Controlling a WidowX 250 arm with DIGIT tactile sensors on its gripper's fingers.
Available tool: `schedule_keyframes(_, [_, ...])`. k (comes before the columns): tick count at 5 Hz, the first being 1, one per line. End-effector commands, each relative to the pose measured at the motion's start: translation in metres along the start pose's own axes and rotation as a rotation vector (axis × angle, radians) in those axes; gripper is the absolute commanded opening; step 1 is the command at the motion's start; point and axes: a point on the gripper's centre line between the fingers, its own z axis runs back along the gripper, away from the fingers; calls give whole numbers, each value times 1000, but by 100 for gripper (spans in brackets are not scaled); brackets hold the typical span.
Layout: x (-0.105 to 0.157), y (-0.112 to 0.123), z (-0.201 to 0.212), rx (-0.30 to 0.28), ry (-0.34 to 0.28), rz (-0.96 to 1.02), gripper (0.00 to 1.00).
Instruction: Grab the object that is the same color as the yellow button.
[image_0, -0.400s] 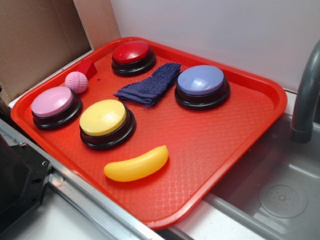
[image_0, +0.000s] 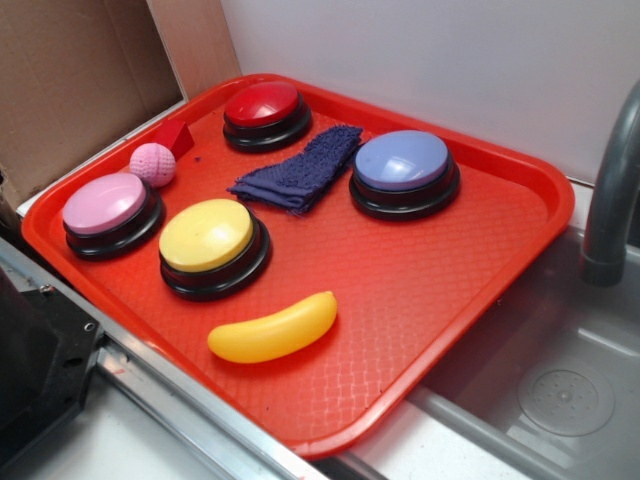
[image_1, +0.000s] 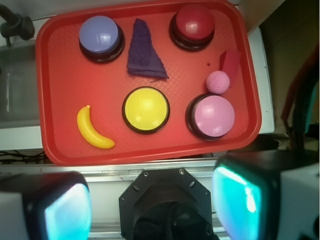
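the glossy, curved yellow banana (image_0: 272, 330) is lying flat near the front edge of the red waffle-textured plastic tray (image_0: 440, 290), just in front of the yellow button (image_0: 210, 240); in the wrist view its long axis is running diagonally, stem tip toward the tray's middle, the other end toward the rim. also being carried on the tray are 3 more domed, black-based buttons, pink (image_0: 108, 208), red (image_0: 264, 108) and blue (image_0: 404, 166), a crumpled dark blue knitted cloth (image_0: 300, 170), a small pink textured ball (image_0: 152, 163) and a red block (image_0: 176, 136). the gripper (image_1: 152, 205) is being held wide open off the tray's front edge, nothing being gripped.
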Motion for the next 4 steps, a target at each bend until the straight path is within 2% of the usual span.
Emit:
schedule_keyframes(1, [10,-50,18,10,-12,-118,100])
schedule_keyframes(2, [24,-64,-20,44,65,-188,100])
schedule_keyframes(3, [26,-55,-73,105,172,-212,100])
schedule_keyframes(4, [24,-32,-123,117,221,-225,100])
